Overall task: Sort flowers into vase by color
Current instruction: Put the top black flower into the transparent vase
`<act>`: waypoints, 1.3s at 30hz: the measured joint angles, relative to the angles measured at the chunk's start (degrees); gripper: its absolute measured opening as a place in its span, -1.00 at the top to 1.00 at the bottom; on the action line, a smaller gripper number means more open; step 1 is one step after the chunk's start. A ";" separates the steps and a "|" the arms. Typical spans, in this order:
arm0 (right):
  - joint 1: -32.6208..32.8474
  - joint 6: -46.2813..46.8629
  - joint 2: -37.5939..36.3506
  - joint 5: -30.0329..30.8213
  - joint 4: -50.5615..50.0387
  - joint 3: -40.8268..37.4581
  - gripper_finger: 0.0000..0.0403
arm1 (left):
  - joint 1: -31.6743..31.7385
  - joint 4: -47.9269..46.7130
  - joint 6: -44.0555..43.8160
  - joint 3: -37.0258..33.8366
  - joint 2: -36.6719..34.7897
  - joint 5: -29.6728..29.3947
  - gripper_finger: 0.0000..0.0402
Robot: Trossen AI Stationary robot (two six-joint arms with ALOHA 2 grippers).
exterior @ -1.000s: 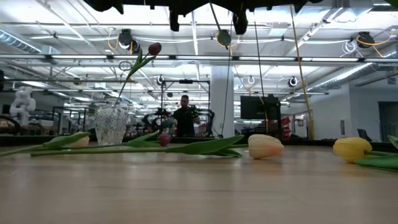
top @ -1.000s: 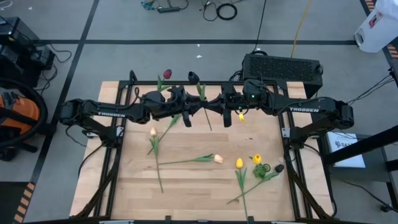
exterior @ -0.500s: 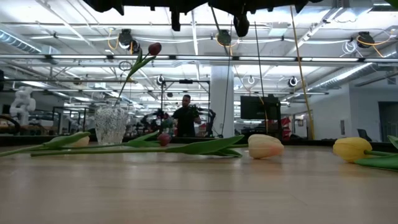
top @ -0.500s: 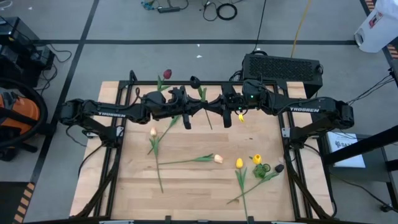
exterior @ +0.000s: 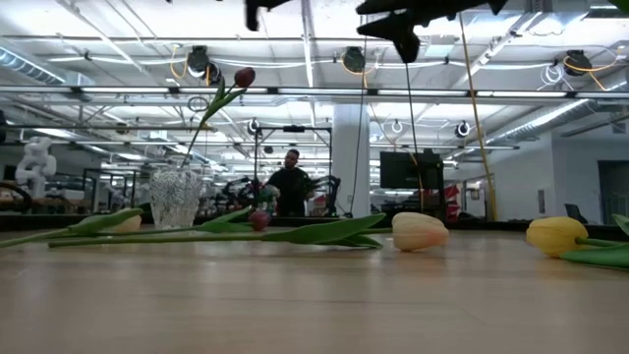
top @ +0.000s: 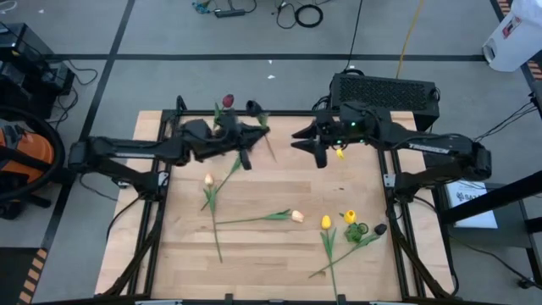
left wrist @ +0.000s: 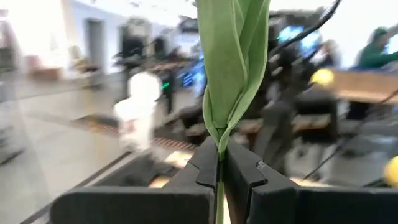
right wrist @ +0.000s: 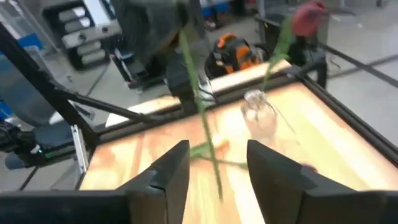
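A clear glass vase [exterior: 175, 198] stands at the table's far left-centre with one dark red tulip [top: 227, 102] in it. My left gripper [top: 257, 135] is just right of the vase, high above the table and shut on a near-black-headed tulip [top: 252, 108]. My right gripper [top: 320, 154] hangs open and holds nothing, farther right at about the same height. Several tulips lie flat on the wood: cream ones [top: 208, 180] [top: 297, 216], yellow ones [top: 325, 222] [top: 350, 217] and a dark one [top: 379, 229]. My left gripper pinches the tulip's stem [left wrist: 219, 148] between its two fingers, just below where a green leaf [left wrist: 231, 56] wraps it. The fingers come level from the table's left and lie across the stem. The flower stands about upright, lifted clear, its lower stem [right wrist: 208, 140] hanging below the fingers.
The black frame rails [top: 279, 113] run along the table's far edge and sides. A black box [top: 385, 91] sits behind the far right corner. The loose tulips fill the near middle and right of the wood. A person [exterior: 290, 185] stands far off in the room.
My right gripper has opened, let go of the near-black tulip's stem and drawn back toward the table's right edge. My left gripper has carried the tulip toward the table's left, closer to the vase, with the flower still upright.
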 joint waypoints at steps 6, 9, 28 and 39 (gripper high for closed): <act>-1.89 0.00 -4.94 0.65 -8.13 0.02 0.21 | -1.01 -18.73 1.04 0.00 -12.27 -11.67 0.94; -2.09 0.29 -6.25 4.16 -11.36 0.02 0.21 | -3.07 -26.68 -1.28 0.00 -17.42 -18.59 0.94; -2.07 1.83 -6.93 7.85 -13.31 0.02 0.21 | -8.38 -39.95 -10.52 -13.69 -35.02 -47.22 0.94; -2.07 2.85 -6.93 7.87 -12.42 0.02 0.21 | 0.21 -25.04 0.30 -18.32 -36.21 -40.45 0.98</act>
